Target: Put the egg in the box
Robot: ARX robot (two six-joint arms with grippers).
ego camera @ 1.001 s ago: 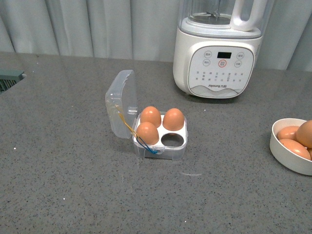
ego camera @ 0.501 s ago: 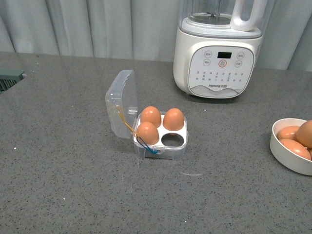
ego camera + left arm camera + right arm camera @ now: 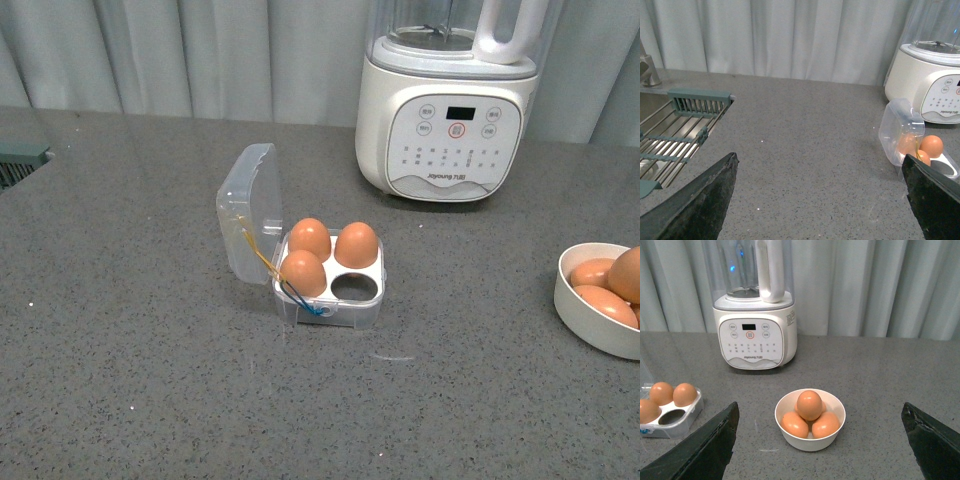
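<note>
clear box has one free slot; left claw and right claw gape, holding nothing.

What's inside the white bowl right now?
The white bowl holds brown eggs: a top egg piled on two lower eggs, with a sliver of what may be another beside it. The bowl's floor and anything deeper are covered.
</note>
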